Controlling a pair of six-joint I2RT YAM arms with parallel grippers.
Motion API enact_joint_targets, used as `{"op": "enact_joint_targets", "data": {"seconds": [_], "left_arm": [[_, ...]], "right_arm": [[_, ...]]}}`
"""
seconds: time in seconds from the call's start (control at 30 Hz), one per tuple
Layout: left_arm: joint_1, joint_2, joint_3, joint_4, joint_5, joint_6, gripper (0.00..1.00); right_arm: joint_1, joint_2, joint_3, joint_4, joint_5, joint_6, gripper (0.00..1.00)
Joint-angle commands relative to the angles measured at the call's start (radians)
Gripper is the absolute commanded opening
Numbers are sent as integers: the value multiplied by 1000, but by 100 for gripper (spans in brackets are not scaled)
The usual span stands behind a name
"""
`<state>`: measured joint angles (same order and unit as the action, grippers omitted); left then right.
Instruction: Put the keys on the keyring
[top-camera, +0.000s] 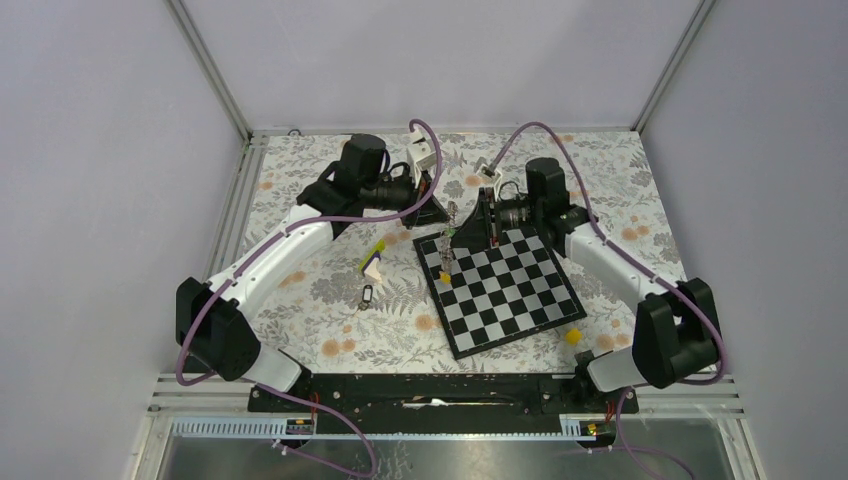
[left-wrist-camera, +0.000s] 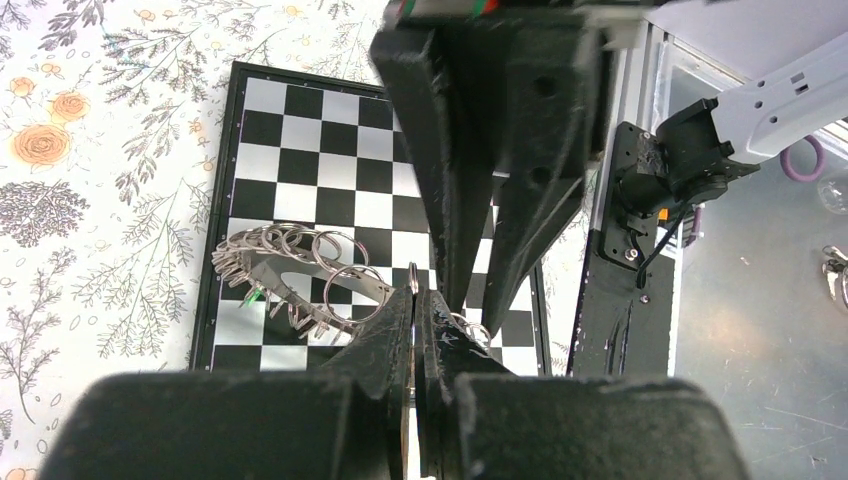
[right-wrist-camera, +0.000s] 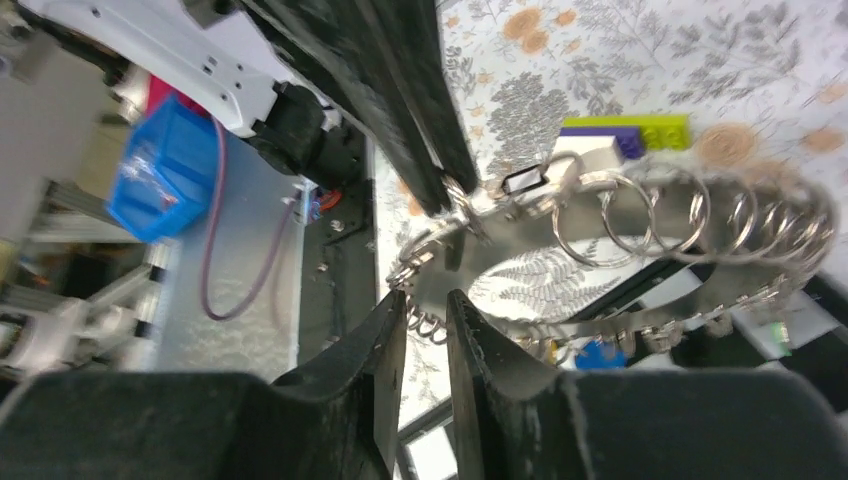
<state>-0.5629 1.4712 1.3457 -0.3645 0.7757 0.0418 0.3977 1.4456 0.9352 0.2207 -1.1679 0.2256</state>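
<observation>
Soft even light is filling the cell, shadows looking faint; right wrist view is smearing, keyring (right-wrist-camera: 790, 220) going blurry

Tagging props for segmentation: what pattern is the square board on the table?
Black-and-white checkerboard with a black border, clearest in the top external view.

A robotics lab test cell is shown. A table under a floral cloth (top-camera: 325, 325) is boxed in by plain pale walls (top-camera: 100, 150) set in aluminium posts (top-camera: 210, 65). A left arm (top-camera: 280, 255) and a right arm (top-camera: 610, 262) are bolted to a black rail (top-camera: 430, 390) and trailed by purple cables (top-camera: 188, 340). A blue bin (right-wrist-camera: 165, 165) is seen beyond the table edge.
</observation>
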Motion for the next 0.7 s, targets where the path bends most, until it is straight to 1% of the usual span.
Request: {"op": "enact_joint_targets", "data": {"seconds": [0.0, 0.07, 0.17, 0.3, 0.4, 0.47, 0.6, 0.67], "left_arm": [[-5, 2, 42, 40, -10, -72, 0], [-5, 10, 53, 36, -9, -100, 0], [-6, 31, 77, 2, -2, -124, 0], [-6, 75, 131, -72, 34, -140, 0], [-10, 95, 152, -108, 44, -148, 0], [-13, 96, 162, -112, 39, -154, 0], [-24, 85, 168, -113, 16, -164, 0], [-31, 82, 168, -113, 2, -167, 0]], "right_arm": [[7, -96, 205, -525, 72, -594, 29], [11, -126, 236, -615, 132, -731, 30], [23, -185, 251, -679, 200, -889, 32], [48, -244, 221, -706, 310, -1065, 36], [74, -287, 163, -690, 390, -1125, 39], [91, -308, 141, -672, 427, -1130, 39], [117, -334, 134, -673, 455, -1126, 39], [133, -342, 134, -676, 477, -1127, 42]]}}
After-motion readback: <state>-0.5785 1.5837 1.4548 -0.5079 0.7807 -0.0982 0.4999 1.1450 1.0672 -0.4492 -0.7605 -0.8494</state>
